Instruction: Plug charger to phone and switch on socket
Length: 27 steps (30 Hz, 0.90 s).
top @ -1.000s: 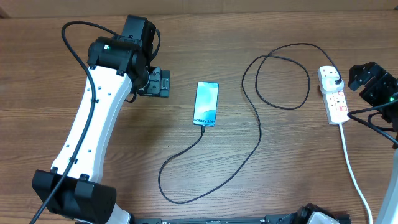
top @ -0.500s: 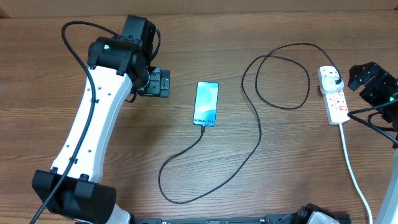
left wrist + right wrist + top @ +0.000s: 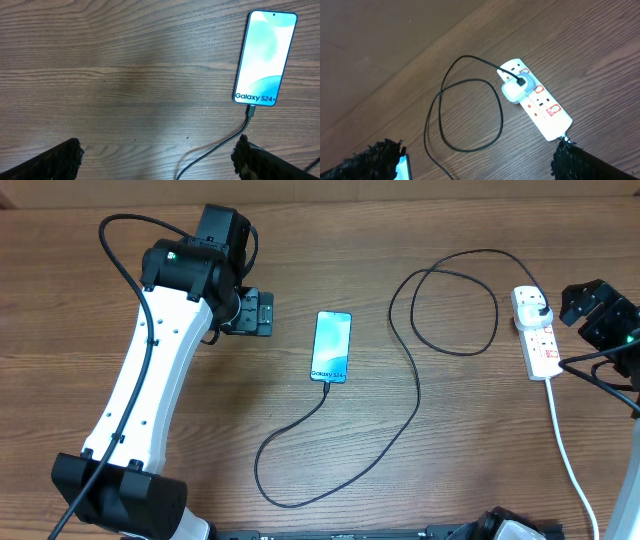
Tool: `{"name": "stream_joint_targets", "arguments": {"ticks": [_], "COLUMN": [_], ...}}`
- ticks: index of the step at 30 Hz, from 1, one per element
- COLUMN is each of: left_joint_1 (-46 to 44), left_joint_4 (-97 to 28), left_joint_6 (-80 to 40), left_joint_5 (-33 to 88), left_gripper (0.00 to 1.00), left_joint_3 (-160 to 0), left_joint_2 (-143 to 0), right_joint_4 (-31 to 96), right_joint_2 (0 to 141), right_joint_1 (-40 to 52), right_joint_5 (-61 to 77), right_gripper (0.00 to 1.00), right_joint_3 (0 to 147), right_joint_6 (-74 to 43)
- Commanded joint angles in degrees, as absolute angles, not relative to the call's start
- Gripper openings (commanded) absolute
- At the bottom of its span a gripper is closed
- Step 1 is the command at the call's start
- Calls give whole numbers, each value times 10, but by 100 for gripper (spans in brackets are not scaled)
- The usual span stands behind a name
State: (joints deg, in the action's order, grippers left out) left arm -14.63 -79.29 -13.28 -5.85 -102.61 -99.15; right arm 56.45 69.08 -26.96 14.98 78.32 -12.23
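Note:
The phone point(image 3: 332, 346) lies flat mid-table, its cyan screen lit; the left wrist view shows the phone point(image 3: 265, 57) at upper right. The charger point(image 3: 415, 395), a thin black cable, has its tip seated in the phone's near end point(image 3: 251, 111). It loops across the wood to a plug on the socket point(image 3: 536, 335), a white power strip at the right. The right wrist view shows the socket point(image 3: 540, 102) with the plug point(image 3: 514, 90) in it. My left gripper point(image 3: 256, 313) is open left of the phone. My right gripper point(image 3: 580, 305) is open just right of the socket.
The socket's thick white cord point(image 3: 570, 450) runs toward the table's front right edge. The left arm point(image 3: 150, 390) slants across the left side of the table. Bare wood lies between the phone and the socket apart from the cable loops.

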Motion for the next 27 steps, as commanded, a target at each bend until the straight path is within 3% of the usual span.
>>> {"name": "stream_joint_targets", "arguments": {"ticks": [1,16,21,27], "left_joint_1": [-149,-155,-154,-153], "left_joint_4": [-795,-743,-644,-468], "left_joint_6": [-123,-122,-122,-116], "left_joint_5": [-66,-79,-79,-80], "left_gripper": [99,99,99,99], "left_joint_3": [-1032,-1028,-973,-801], "left_joint_2": [-996,-965,-894,-758], "right_joint_4": [563,563,563,563], "right_joint_2": [690,690,690,690], "right_joint_1": [-267,-267,-267,-267], "right_joint_5": [146,146,146,146], "right_gripper": [100,100,100,100], "right_joint_3": [792,792,792,792], "right_joint_6": [-124,-124,-124,-124]}}
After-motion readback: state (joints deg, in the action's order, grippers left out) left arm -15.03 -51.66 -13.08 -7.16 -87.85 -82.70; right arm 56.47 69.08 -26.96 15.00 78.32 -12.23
